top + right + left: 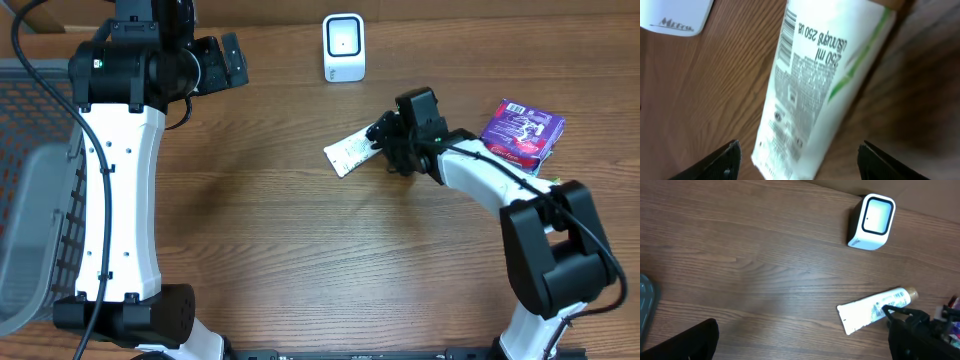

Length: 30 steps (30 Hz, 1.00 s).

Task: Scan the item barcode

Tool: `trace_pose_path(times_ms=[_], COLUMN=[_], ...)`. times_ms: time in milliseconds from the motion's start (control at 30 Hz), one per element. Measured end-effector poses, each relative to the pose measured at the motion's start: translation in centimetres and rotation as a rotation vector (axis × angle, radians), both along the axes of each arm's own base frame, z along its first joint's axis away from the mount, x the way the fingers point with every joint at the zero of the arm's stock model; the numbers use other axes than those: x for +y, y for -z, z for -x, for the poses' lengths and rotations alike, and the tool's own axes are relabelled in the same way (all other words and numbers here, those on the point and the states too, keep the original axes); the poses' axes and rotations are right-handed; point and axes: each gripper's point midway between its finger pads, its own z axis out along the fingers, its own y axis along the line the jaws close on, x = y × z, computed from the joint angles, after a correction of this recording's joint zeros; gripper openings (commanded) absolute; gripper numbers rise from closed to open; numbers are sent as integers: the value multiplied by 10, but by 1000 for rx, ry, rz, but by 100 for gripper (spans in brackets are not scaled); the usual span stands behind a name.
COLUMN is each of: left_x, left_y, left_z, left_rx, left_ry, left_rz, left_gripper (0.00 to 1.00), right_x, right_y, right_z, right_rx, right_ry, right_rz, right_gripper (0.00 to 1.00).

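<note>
My left hand is spread wide, up at the wooden table's back left. The white plastic tube, barcode side up, lies flat mid-table, apart from the white box-shaped scanner. My right hand straddles its cap end, fingers spread, not pinching.

Right wrist view: we are reading "250 ml" on the tube, where the print is standing upside down to us. A barcode is running along one edge of the tube, but we are not making out its digits. We are finding the blocks of fine print below it too blurred to read. On the scanner we are seeing a slanted dark word beginning with "M", the other letters unclear. Overhead view: the packet is showing a white label and pale lettering, both too small for us to read.
</note>
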Motion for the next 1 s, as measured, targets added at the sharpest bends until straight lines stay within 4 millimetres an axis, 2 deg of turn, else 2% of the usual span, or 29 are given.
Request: trace_pose_path(times_ms=[100, 300, 333, 467, 533, 767, 900, 1000], left_x=[0, 0, 0, 0, 0, 0, 0, 0], left_y=[0, 0, 0, 0, 0, 0, 0, 0], left_z=[0, 0, 0, 0, 0, 0, 0, 0], left_rx=[0, 0, 0, 0, 0, 0, 0, 0], left_ry=[0, 0, 0, 0, 1, 1, 0, 0], left_rz=[0, 0, 0, 0, 0, 0, 0, 0], left_gripper=[100, 99, 100, 100, 100, 100, 100, 100], right_x=[3, 10, 11, 11, 9, 17, 26, 34], right_y=[13, 13, 13, 20, 24, 19, 16, 16], right_z=[-7, -21, -23, -23, -22, -24, -17, -3], right_rx=[-13, -76, -81, -72, -58, -75, -78, -67], right_ry=[7, 9, 8, 13, 21, -33, -143, -287], right_rz=[-9, -38, -40, -33, -27, -48, -70, -88], right_gripper=[77, 77, 73, 36, 26, 4, 4, 4])
